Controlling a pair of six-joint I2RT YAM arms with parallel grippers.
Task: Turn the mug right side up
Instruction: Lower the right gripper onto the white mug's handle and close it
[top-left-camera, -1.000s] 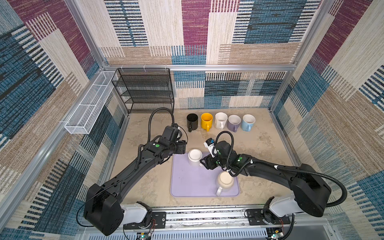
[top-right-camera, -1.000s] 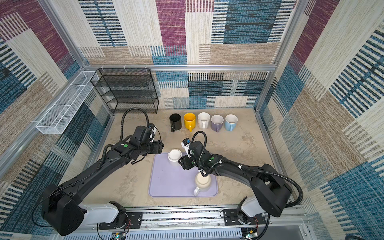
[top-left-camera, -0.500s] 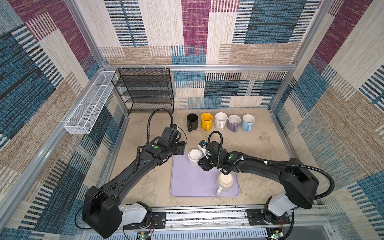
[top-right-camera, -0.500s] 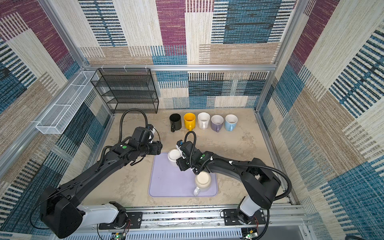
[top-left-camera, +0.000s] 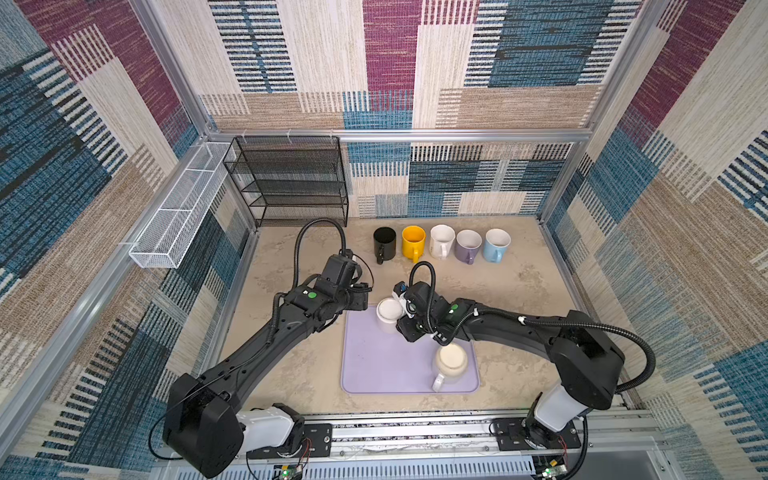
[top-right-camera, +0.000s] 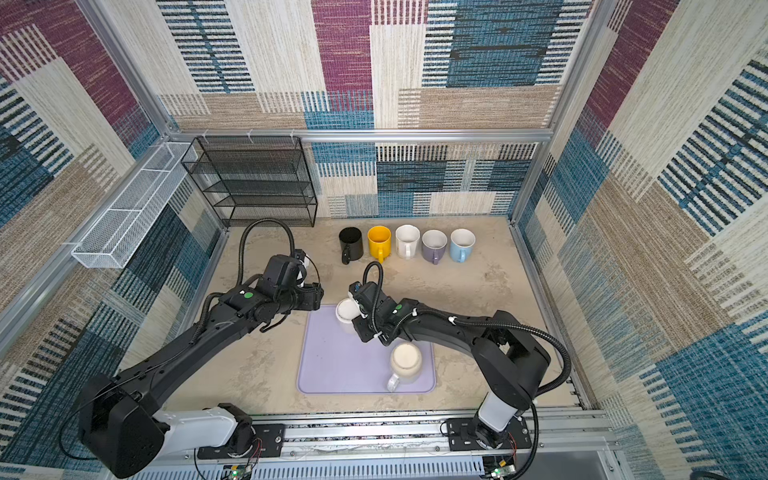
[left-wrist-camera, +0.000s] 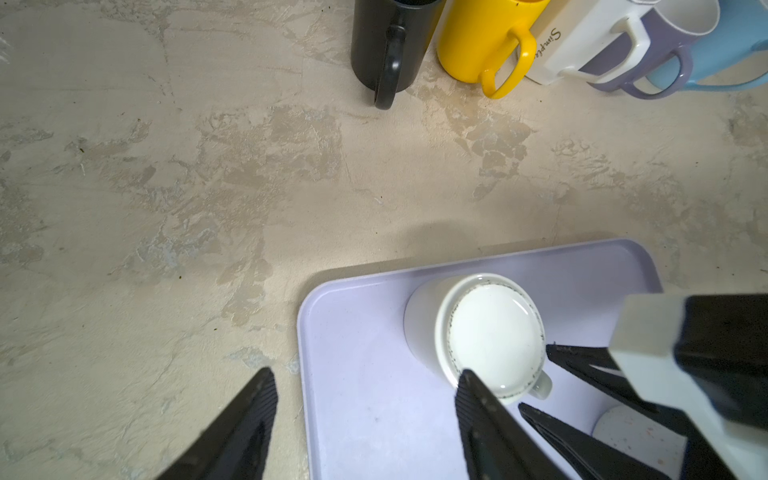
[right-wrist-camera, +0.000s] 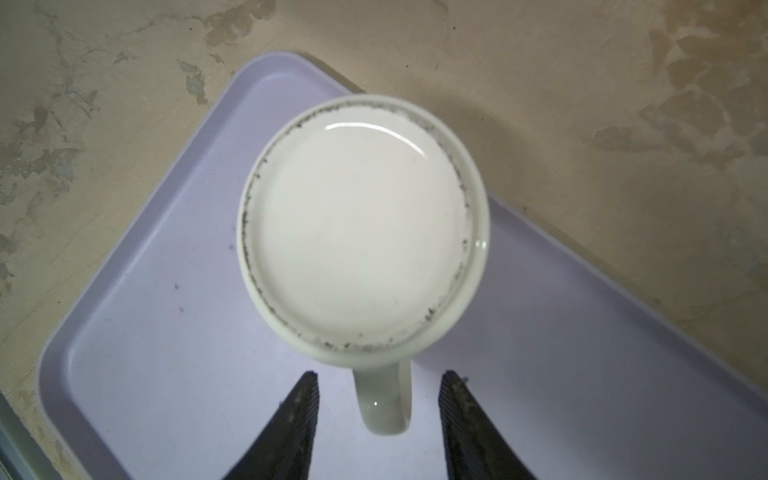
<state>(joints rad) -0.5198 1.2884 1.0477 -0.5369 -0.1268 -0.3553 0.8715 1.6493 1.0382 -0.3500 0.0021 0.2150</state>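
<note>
A white mug (top-left-camera: 389, 312) (top-right-camera: 346, 311) stands bottom up at the far left corner of the lavender tray (top-left-camera: 374, 370). Its flat base (right-wrist-camera: 361, 232) faces the right wrist camera, and the handle (right-wrist-camera: 384, 405) points toward my right gripper (right-wrist-camera: 380, 375) (top-left-camera: 401, 323). That gripper is open, one finger on each side of the handle, with a gap on both sides. My left gripper (left-wrist-camera: 366, 372) (top-left-camera: 365, 297) hovers open just left of the mug (left-wrist-camera: 494, 340), over the tray's corner, holding nothing.
A cream speckled mug (top-left-camera: 451, 360) sits at the tray's near right corner, handle toward the front. Black (top-left-camera: 384, 241), yellow (top-left-camera: 413, 241), white (top-left-camera: 441, 239), purple (top-left-camera: 468, 243) and blue (top-left-camera: 497, 242) mugs stand upright along the back. A black wire rack (top-left-camera: 291, 178) fills the back left.
My right gripper has come down a little at the white mug, and its fingers have narrowed around the handle. The left arm has hardly moved.
</note>
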